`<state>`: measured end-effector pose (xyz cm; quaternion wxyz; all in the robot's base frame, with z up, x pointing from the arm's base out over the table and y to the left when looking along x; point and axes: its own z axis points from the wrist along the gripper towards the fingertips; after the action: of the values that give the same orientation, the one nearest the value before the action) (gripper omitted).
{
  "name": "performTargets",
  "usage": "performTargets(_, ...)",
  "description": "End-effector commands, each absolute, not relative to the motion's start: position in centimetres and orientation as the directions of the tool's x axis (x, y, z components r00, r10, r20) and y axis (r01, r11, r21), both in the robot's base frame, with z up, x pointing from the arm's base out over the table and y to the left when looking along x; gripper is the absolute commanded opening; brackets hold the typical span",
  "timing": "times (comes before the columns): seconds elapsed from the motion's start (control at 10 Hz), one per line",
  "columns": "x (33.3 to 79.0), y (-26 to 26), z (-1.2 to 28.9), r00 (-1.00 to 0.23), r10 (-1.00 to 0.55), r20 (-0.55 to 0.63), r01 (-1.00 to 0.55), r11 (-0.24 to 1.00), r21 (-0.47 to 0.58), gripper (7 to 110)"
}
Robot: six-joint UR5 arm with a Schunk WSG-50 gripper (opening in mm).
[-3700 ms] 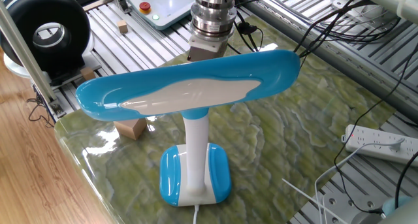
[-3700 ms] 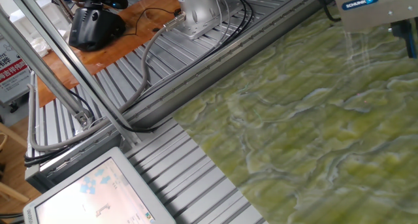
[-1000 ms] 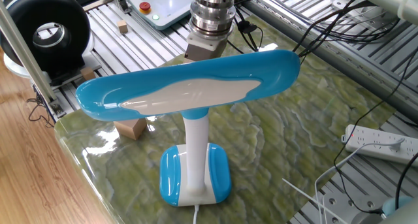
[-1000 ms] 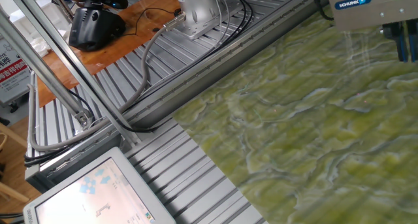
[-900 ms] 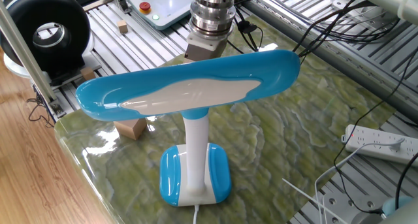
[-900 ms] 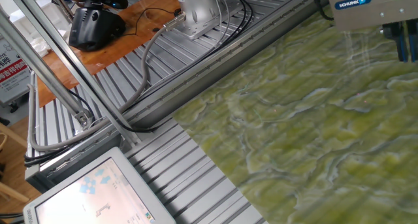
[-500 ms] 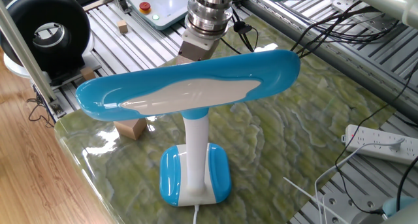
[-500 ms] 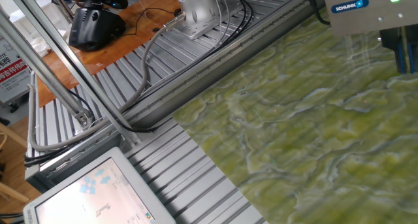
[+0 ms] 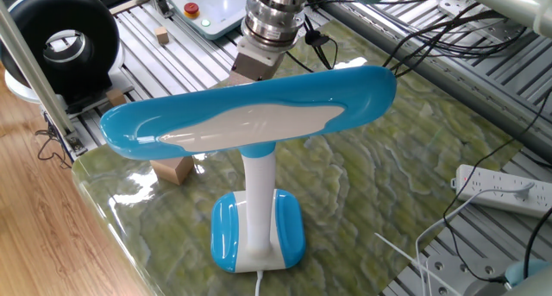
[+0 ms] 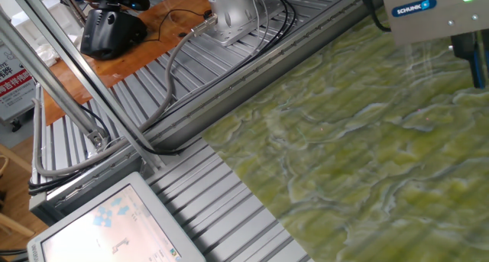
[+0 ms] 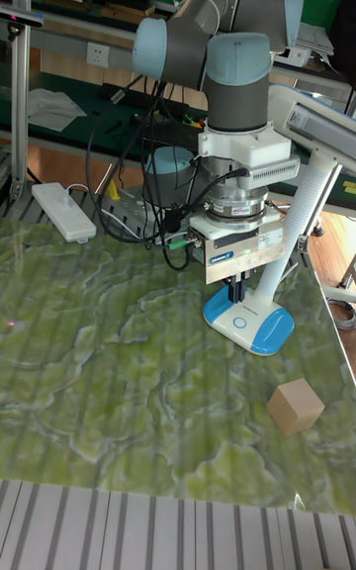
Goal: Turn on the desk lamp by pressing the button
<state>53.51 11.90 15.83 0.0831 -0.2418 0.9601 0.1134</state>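
High over the green marbled surface (image 11: 119,382), my gripper (image 11: 235,294) hangs in front of the desk lamp (image 9: 250,132) base; its fingers look together, though I cannot tell. Two views show the wooden block (image 11: 296,407) beside the base.

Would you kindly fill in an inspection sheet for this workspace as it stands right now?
Surface: green marbled tabletop, glossy, bordered by ribbed aluminium rails.
Job's things: desk lamp upright; its base shows a ring-shaped button on top; head not visibly lit.
Clutter: wooden cube on the table beside the base; a smaller block on the rails.
Grippers: gripper hangs high up in front of the base, not touching it; finger gap cannot be told.
Cables: black cables along the table edge; white power strip.
Surroundings: black round device, panel with red button.
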Motion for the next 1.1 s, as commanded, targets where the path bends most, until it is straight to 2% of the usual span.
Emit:
performTargets(0.0, 54.6, 13.2, 15.7, -0.865, -0.435, -0.252, -0.488, 0.845, 0.218, 7)
performTargets(0.2, 54.5, 14.3, 13.1, -0.869, -0.451, -0.203, -0.492, 0.828, 0.270, 7)
performTargets(0.5, 54.6, 15.1, 9.6, -0.864, -0.474, -0.167, -0.503, 0.817, 0.282, 7)
performTargets(0.8, 51.8, 16.2, 5.8, -0.843, -0.516, -0.153, -0.536, 0.780, 0.322, 7)
performTargets(1.0, 48.8, 16.3, 4.8, -0.834, -0.534, -0.139, -0.547, 0.767, 0.335, 7)
